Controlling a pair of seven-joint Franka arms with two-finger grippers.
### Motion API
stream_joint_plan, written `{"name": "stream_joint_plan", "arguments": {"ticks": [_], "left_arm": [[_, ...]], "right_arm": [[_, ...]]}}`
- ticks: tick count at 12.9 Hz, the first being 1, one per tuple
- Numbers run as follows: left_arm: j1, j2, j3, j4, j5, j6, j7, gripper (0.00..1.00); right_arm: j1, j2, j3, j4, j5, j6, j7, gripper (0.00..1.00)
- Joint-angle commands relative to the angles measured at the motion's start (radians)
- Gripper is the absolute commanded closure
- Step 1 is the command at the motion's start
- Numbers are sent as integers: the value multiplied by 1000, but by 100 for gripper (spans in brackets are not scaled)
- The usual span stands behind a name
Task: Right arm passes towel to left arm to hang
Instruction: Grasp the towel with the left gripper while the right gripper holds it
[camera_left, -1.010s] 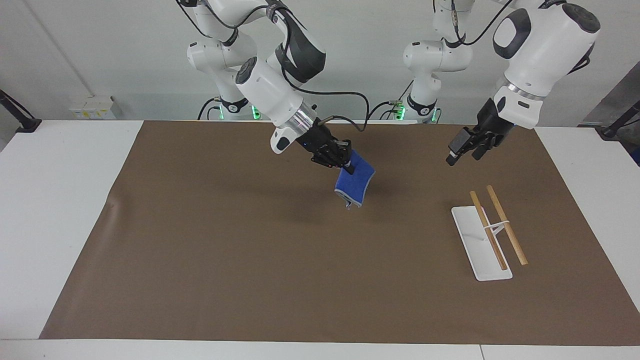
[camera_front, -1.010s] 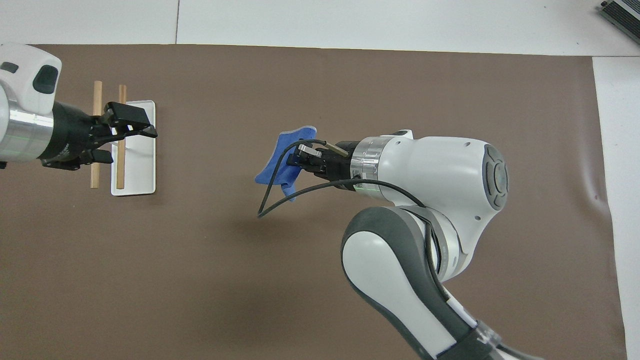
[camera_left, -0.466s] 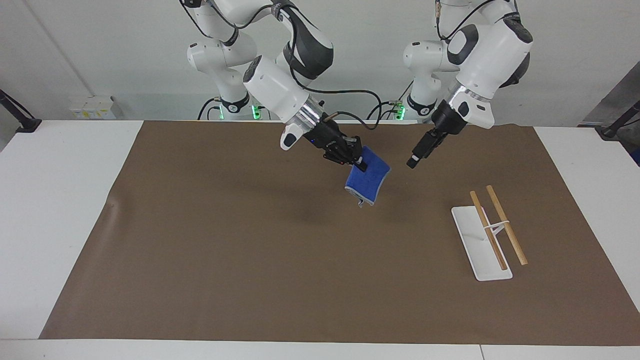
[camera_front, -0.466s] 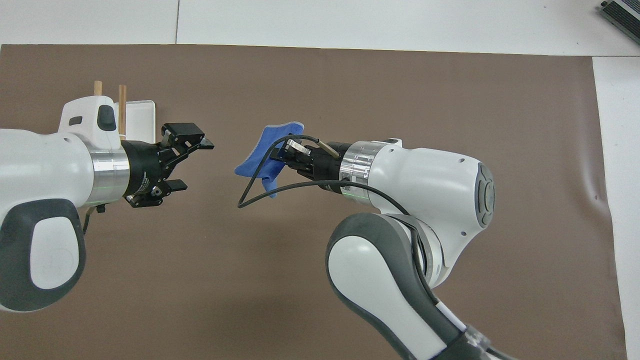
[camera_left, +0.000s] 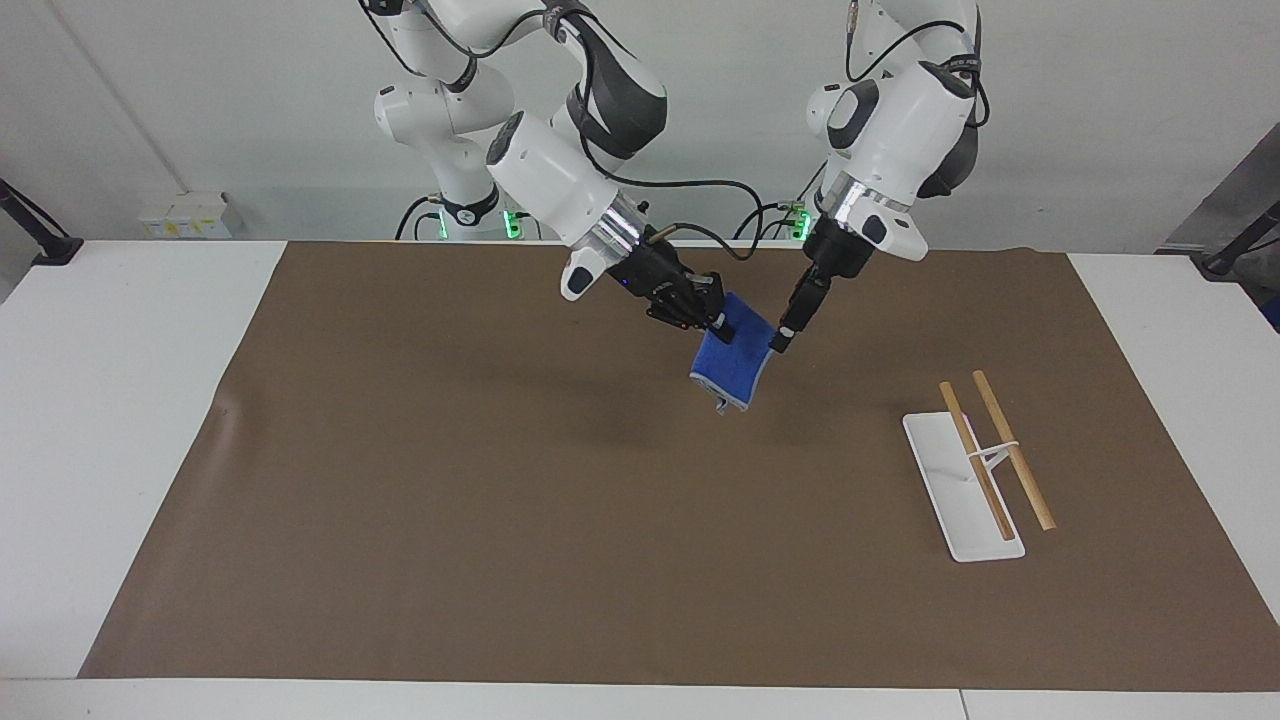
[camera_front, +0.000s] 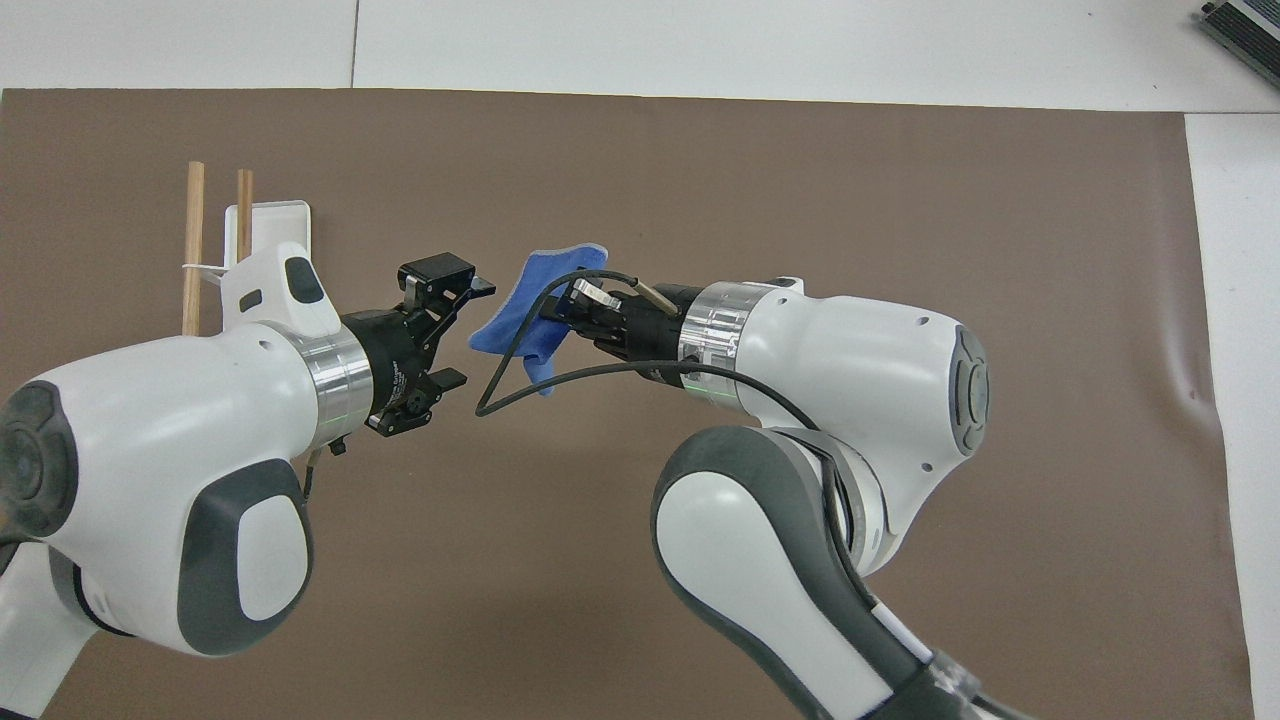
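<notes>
My right gripper (camera_left: 712, 320) is shut on the upper corner of the bright blue towel (camera_left: 737, 365) and holds it in the air over the middle of the brown mat; the cloth hangs down from the fingers. In the overhead view the right gripper (camera_front: 572, 315) shows with the towel (camera_front: 520, 310) spread out past it. My left gripper (camera_left: 779, 341) has come in from the left arm's end and is at the towel's free edge. Its fingers are open in the overhead view (camera_front: 463, 335), with the towel's edge at their mouth. I cannot tell whether they touch the cloth.
A white rack base (camera_left: 950, 480) with two wooden bars (camera_left: 1012, 450) stands on the brown mat (camera_left: 450, 500) toward the left arm's end, farther from the robots than the towel. In the overhead view the left arm partly covers the rack (camera_front: 275, 225).
The left arm has swung from over the rack toward the middle, bringing its open gripper up to the towel's edge. The right gripper shifted slightly toward it, then held still.
</notes>
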Motion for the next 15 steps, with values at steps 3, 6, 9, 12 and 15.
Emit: {"name": "stream_joint_plan", "arguments": {"ticks": [3,6,9,12,15], "left_arm": [[-2,4,-31,-19,-78,104,-50,0],[-1,44,-75,-18,-81,189,-94,0],[2,55,-81,-9,-81,217,-108,8],[10,59,-80,-9,-79,217,-91,46],[15,62,-80,-6,-79,215,-30,79]], "right_arm": [[-2,4,4,8,19,-4,15,100],[-2,3,4,7,16,-4,14,100],[-2,3,4,5,12,-4,12,100],[-2,0,4,4,9,-10,11,100],[-4,0,3,4,7,-12,11,100]]}}
